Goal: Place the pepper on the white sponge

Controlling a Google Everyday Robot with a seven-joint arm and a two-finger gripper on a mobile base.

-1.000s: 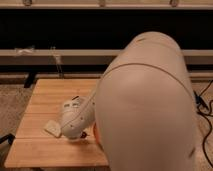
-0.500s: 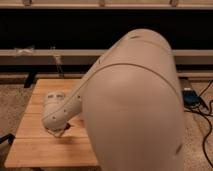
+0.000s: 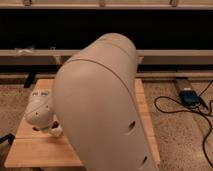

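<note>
The robot's big white arm (image 3: 100, 110) fills most of what I can see. Its rounded shell leans across the wooden table (image 3: 30, 150) and covers the middle and right of the top. The gripper (image 3: 53, 129) is over the left side of the table, a little way above the wood, at the end of a rounded white wrist (image 3: 39, 111). Its fingers are closed together, but from here I can't tell whether they are pinching anything.

The pepper is hidden behind the wrist and the arm, so I can't say where it lies. The white sponge is hidden as well. A small pale shape shows under the wrist, but I can't tell whether it is part of the hand or something on the table.

The bare part of the table is light wood, laid in planks, and shows along the left and front edges. The floor (image 3: 175, 150) around it is speckled and stone-like. To the right, black cables (image 3: 175, 107) loop across the floor from a small blue-grey box (image 3: 189, 96) by the wall. A long pale ledge (image 3: 170, 54) runs behind the table, with a dark recess (image 3: 60, 27) above it.
</note>
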